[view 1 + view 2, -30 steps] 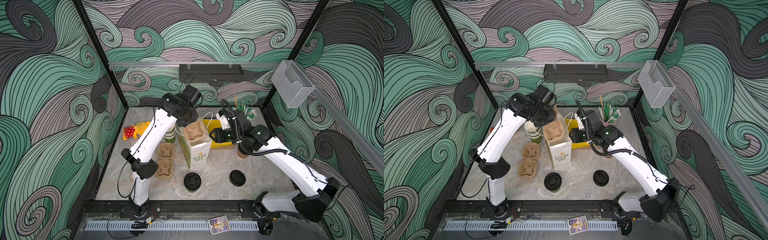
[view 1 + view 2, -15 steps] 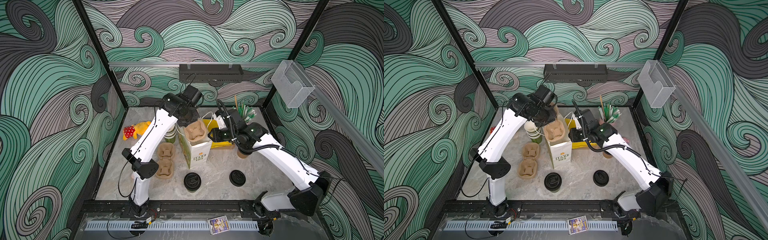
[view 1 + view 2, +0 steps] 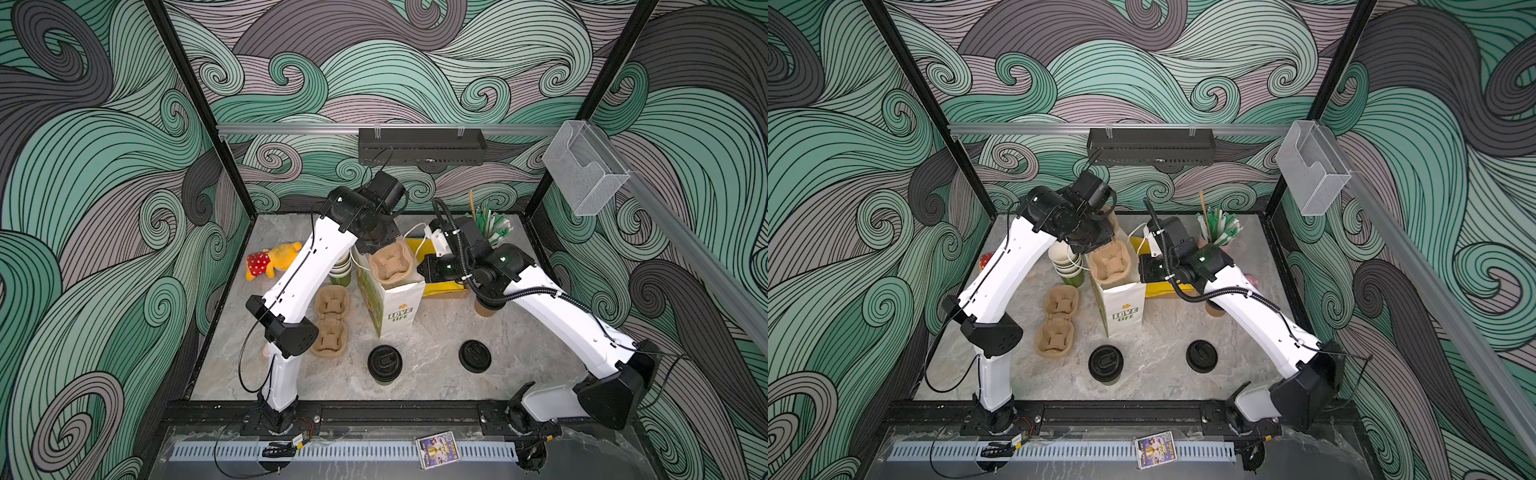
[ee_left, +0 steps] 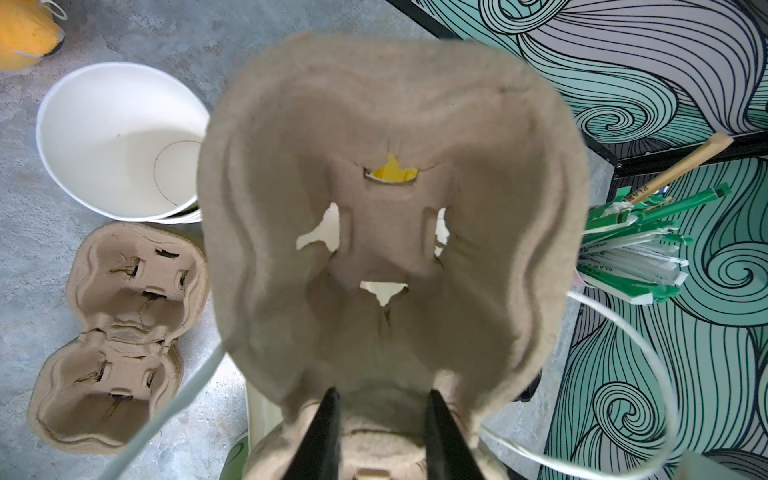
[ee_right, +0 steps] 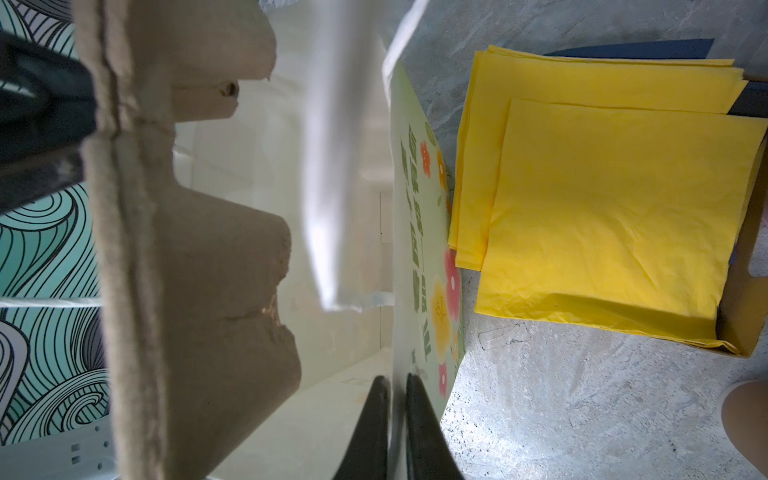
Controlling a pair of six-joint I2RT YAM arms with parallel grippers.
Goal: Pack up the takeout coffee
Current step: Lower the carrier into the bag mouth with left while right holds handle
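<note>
Cup carrier (image 4: 386, 232): blurred close to the lens; the 1 cell nearest the left gripper (image 4: 382, 392) runs off the edge.
Left gripper: its tips are covered by its own wrist in both top views.
Paper bag (image 5: 419, 249): the wall pinched in the right gripper (image 5: 397, 380) is blurred.
Tan cup (image 3: 483, 311): mostly under the right arm; its top cannot be told.

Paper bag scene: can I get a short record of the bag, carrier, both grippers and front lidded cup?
paper bag: upright, mouth open
cup carrier: in the bag's mouth, partly inside
left gripper: shut on cup carrier
right gripper: shut on paper bag's side wall
lidded cup: stands on table before the bag, unpacked
</note>
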